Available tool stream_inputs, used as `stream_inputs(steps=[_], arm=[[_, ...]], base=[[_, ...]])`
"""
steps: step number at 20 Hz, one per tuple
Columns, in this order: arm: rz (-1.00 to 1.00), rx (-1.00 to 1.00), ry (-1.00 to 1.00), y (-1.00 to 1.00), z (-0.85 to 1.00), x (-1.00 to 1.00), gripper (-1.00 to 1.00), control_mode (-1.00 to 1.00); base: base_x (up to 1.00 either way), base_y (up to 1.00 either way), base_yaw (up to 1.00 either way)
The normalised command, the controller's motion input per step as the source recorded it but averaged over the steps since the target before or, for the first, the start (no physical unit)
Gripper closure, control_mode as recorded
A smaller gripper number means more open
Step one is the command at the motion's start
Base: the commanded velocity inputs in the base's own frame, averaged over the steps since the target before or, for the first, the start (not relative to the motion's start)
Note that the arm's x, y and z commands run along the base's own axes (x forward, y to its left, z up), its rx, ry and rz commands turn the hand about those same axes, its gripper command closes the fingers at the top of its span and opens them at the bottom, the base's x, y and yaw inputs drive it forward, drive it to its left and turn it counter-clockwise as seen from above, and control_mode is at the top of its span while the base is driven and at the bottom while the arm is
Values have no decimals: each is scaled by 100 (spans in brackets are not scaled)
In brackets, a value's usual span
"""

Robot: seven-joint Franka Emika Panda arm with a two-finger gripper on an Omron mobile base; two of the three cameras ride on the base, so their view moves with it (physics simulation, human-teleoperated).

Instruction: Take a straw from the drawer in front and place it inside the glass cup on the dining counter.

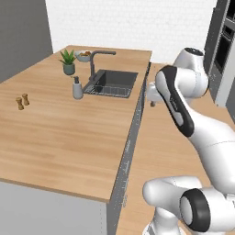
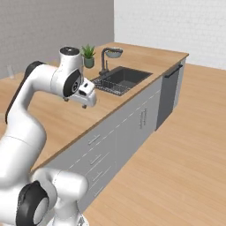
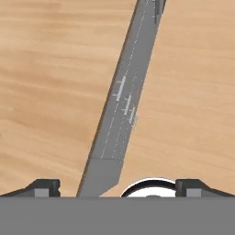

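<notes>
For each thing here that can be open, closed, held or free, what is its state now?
gripper: open, holding nothing, above the counter's edge.
grey drawers: all closed.
dining counter: carries shakers, soap dispenser and plant, all upright.
sink: tap not visibly running.

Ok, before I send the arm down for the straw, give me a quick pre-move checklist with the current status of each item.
1. Gripper open and empty: ok, fingertips spread wide with nothing between them.
2. Drawer open: not ok, the grey cabinet fronts all look shut.
3. Straw located: cannot tell.
4. Glass cup located: cannot tell, a small clear item sits at the far counter edge.
5. Hand over the dining counter front edge: ok, the hand view looks straight down the drawer handles.
</notes>
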Motion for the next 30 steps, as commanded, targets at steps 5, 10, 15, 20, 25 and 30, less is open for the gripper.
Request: stream_inputs(steps=[5, 10, 15, 20, 25, 30], arm=[[-8, 48, 0, -100, -25, 8, -100, -100], [0, 54, 0, -66, -70, 32, -100, -100], [0, 43, 0, -31, -85, 40, -100, -100], [0, 34, 0, -3, -80, 37, -100, -100], [0, 33, 0, 4, -65, 16, -100, -100], [0, 14, -4, 34, -50, 0, -100, -100]], base=[[0, 0, 0], [0, 0, 0], [0, 0, 0], [0, 0, 0], [0, 0, 0], [0, 0, 0]])
